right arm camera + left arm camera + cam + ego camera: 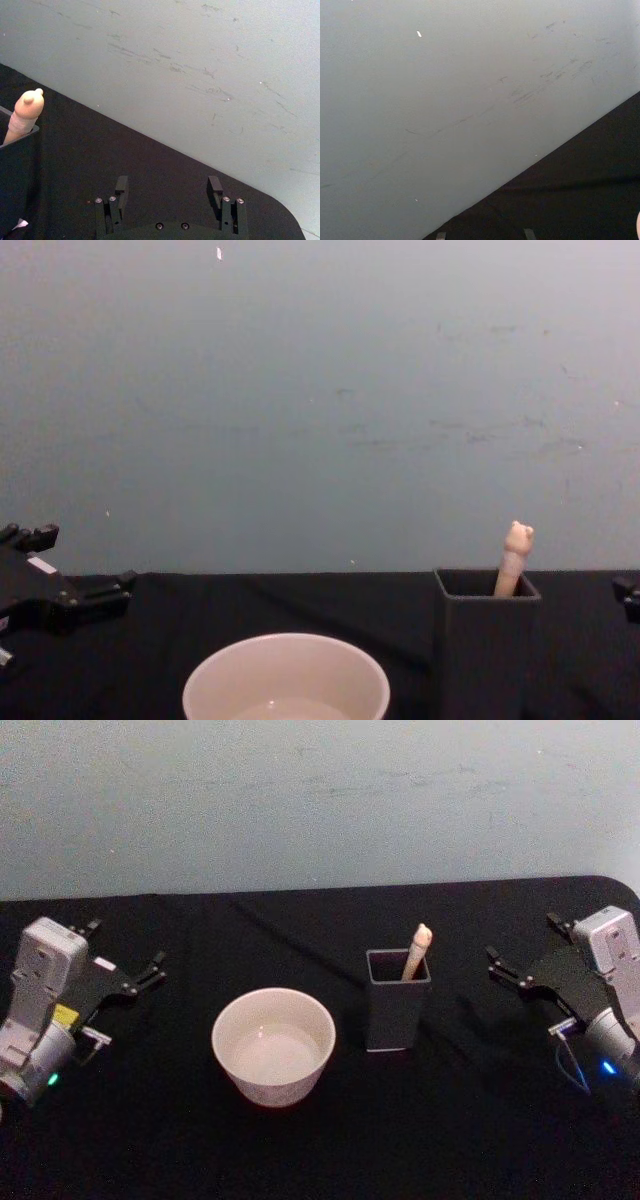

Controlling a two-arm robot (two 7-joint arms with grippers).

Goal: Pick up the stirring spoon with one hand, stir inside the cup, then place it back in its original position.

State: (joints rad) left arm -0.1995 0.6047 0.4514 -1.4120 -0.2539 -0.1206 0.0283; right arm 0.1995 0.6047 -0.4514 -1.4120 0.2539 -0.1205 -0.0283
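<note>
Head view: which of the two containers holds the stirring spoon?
The tall dark grey square holder; the stirring spoon leans in it, beige handle sticking out. The round cream cup to its left holds no spoon.

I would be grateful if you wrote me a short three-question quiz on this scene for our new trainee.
1. True or false: the stirring spoon stands in the holder, with its knobbed handle poking above the rim.
2. Where does the cup sit relative to the holder? A: on the robot's left of it. B: on the robot's right of it. C: directly behind it.
3. Fill the gap: the left gripper and the right gripper rest at the table's two sides, both with jaws ____ and nothing between them.

Key: 1 true; 2 A; 3 open.
</note>
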